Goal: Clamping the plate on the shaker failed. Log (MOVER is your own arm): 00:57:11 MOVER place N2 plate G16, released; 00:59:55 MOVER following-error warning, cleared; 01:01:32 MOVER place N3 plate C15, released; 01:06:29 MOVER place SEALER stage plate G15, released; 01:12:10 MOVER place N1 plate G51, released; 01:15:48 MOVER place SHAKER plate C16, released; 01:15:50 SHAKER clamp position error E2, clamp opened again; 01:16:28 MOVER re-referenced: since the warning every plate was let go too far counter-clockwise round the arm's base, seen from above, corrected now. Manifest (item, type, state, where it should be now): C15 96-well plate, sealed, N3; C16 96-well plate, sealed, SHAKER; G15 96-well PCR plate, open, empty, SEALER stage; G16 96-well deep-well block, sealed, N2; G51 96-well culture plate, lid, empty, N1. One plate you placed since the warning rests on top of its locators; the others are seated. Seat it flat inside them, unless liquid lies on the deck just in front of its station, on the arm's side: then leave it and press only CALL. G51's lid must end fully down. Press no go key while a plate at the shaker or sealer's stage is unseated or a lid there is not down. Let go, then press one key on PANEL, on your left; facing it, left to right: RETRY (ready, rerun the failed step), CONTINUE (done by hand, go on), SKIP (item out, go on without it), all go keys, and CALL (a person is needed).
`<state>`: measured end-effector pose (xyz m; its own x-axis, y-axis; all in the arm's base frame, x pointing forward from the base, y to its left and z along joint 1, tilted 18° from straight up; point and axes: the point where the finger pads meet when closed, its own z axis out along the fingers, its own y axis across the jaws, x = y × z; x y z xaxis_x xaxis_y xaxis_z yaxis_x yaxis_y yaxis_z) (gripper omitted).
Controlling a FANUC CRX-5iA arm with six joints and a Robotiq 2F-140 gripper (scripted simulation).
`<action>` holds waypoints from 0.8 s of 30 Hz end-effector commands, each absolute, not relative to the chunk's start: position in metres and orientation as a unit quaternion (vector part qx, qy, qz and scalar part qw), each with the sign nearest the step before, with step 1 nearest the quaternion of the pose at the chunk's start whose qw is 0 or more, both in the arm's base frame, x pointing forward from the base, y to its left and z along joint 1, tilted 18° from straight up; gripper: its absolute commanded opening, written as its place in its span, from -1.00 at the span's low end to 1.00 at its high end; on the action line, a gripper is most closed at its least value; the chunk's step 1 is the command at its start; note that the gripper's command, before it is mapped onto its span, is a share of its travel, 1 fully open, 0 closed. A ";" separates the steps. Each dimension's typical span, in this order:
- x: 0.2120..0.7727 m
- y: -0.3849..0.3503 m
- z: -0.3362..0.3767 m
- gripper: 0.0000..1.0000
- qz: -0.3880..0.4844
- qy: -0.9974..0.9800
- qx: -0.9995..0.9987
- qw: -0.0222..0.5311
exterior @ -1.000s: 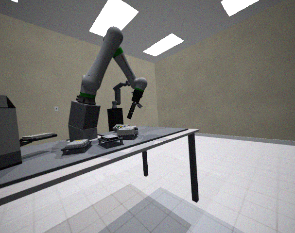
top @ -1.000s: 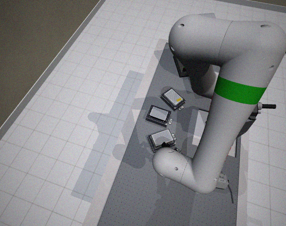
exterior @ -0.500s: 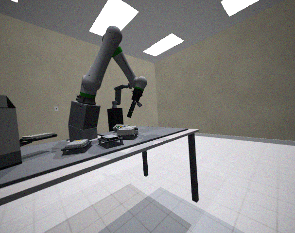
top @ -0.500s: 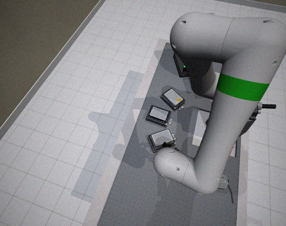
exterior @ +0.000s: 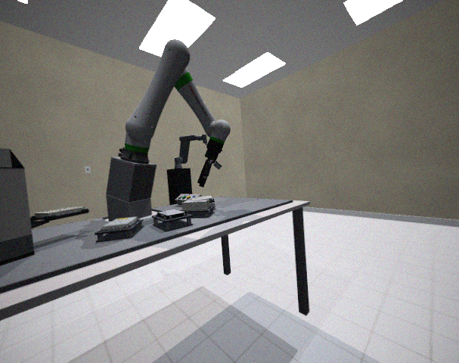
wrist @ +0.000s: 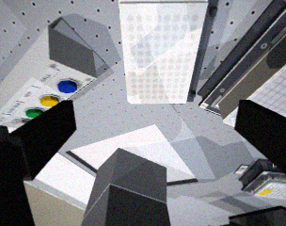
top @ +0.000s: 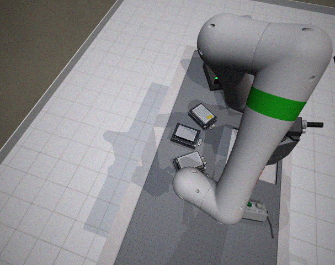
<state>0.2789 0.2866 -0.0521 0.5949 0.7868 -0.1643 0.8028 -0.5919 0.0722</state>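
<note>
hanging above the table [exterior: 260, 206] with its fingers spread fully apart and nothing between them, the tool [exterior: 204, 175] points down and slightly tilted over the far end of the deck in the exterior view. through the wrist camera the two dark fingers frame the edges of the picture, and between them lies a pale sealed plate [wrist: 159, 52] with a faint grid of wells showing through its film; whether it sits flat inside its locators cannot be told from this angle. to the left of it in that view is the panel [wrist: 37, 96], with blue [wrist: 67, 86], yellow [wrist: 49, 101] and green [wrist: 34, 113] keys in a row. from above, three plates lie in a line along the table's left side: a plate with a yellow patch [top: 202, 114] on one corner, farthest from the elbow, a dark-framed sealed plate [top: 185, 134] in the middle, and a third plate [top: 189, 160] partly under the arm's elbow [top: 194, 182]. all three rest well apart from the tool. a small box with a green button [top: 255, 211] sits near the arm's lower side, and a grey machine [exterior: 6, 203] stands at the table's near end in the exterior view.
</note>
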 end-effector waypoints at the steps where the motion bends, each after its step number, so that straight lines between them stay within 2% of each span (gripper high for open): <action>1: 0.281 0.287 -0.058 1.00 -0.060 0.447 0.890 0.067; 24: 0.292 0.291 -0.091 1.00 -0.060 0.447 0.890 0.067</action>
<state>0.2896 0.2897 -0.0862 0.5924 0.7880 -0.1676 0.8042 -0.5908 0.0652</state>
